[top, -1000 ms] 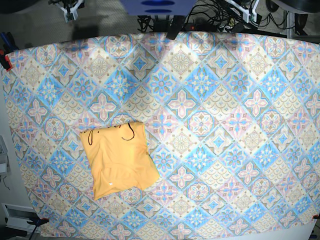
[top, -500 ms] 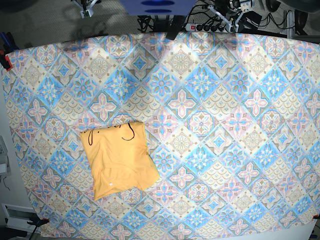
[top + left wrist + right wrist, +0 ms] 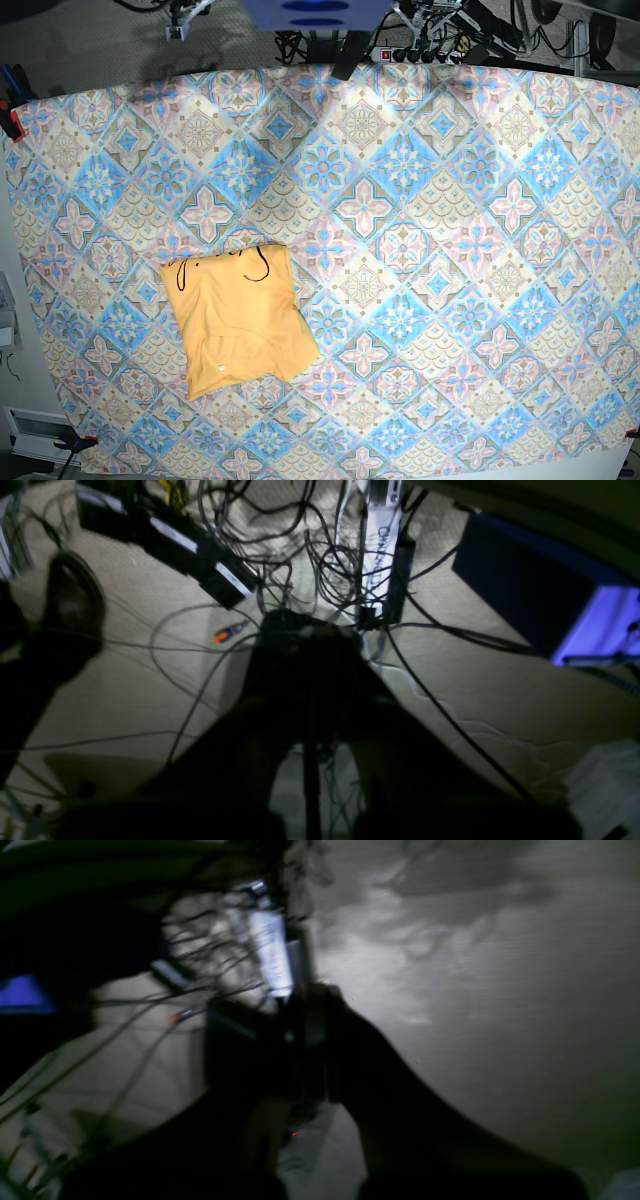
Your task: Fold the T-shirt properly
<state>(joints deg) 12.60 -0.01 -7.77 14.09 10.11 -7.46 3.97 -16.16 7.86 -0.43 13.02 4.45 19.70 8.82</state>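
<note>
Looking down, we find the T-shirt [image 3: 238, 320] folded into a squarish bundle, lower left on the tablecloth [image 3: 450, 250]. Both grippers, closed and empty, sit beyond its far edge; the right gripper [image 3: 305, 1010] is nearer than the left gripper [image 3: 307, 630].

Both wrist views dark, the right one motion-blurred. Left gripper [image 3: 307, 630] just a silhouette, fingertip detail unreadable. Right gripper [image 3: 305, 1005] smeared, same. Base view crops both arms at top edge. T-shirt [image 3: 238, 320] folded, under-layers hidden. Tablecloth [image 3: 450, 250] cut off at right and bottom edges.
</note>
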